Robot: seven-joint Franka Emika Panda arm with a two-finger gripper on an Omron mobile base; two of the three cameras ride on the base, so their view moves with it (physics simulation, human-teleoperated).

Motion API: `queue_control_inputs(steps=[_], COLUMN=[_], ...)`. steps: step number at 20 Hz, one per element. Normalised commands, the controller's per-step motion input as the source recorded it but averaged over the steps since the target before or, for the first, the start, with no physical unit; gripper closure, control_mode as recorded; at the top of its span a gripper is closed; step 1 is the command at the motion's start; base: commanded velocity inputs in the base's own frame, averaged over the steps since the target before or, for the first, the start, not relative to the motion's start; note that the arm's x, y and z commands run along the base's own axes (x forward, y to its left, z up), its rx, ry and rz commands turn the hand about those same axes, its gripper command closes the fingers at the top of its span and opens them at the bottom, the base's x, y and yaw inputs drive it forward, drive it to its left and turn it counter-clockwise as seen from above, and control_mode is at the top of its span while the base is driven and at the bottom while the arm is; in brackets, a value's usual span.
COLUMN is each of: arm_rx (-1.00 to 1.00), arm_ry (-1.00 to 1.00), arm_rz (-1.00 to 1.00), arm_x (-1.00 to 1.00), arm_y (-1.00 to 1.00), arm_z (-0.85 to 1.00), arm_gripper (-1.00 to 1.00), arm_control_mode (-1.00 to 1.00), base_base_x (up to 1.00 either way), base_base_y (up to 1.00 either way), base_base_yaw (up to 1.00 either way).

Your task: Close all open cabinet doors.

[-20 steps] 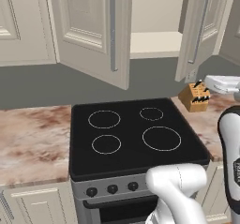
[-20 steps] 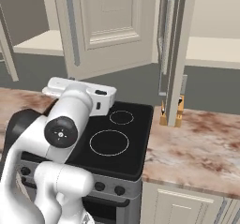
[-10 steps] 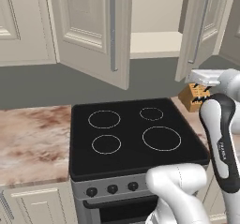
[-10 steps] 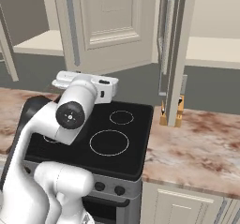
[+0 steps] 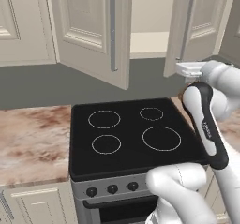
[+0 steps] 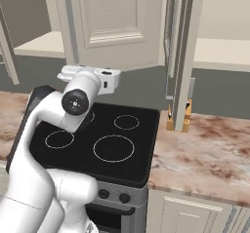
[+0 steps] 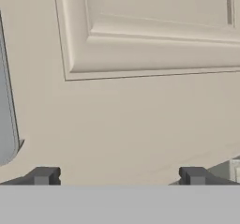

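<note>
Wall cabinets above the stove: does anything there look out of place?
Yes. Two cabinet doors stand open: the left door swings out over the stove, and the right door also hangs ajar, exposing the shelf.

Two open cabinet doors (image 5: 91, 26) (image 5: 190, 26), one stove (image 5: 136, 136) with four burner rings (image 5: 161, 138).

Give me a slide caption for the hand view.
Open gripper facing a cabinet door, its grey handle at left.

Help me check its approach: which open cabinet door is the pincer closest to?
The right open door above the stove: the open pincer faces its panel near the lower edge. The left open door hangs apart.
</note>
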Motion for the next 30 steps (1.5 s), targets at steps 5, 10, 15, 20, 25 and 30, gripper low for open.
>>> queue_control_inputs(steps=[5, 10, 15, 20, 25, 30], arm_rx=[-0.03, -0.02, -0.02, -0.02, -0.03, -0.05], arm_ry=[0.0, 0.0, 0.0, 0.01, 0.01, 0.11], arm_rz=[0.0, 0.0, -0.01, -0.02, -0.04, -0.05], arm_x=[0.64, 0.63, 0.61, 0.56, 0.51, 0.48], arm_y=[0.17, 0.17, 0.18, 0.15, 0.1, 0.02], arm_z=[0.0, 0.0, 0.0, 0.0, -0.04, -0.16], arm_gripper=[-1.0, -1.0, -1.0, -1.0, -1.0, -1.0], arm_control_mode=[-1.0, -1.0, -1.0, -1.0, -1.0, -1.0], base_base_x=[0.0, 0.0, 0.0, 0.0, 0.0, 0.0], base_base_y=[0.0, 0.0, 0.0, 0.0, 0.0, 0.0], base_base_yaw=[0.0, 0.0, 0.0, 0.0, 0.0, 0.0])
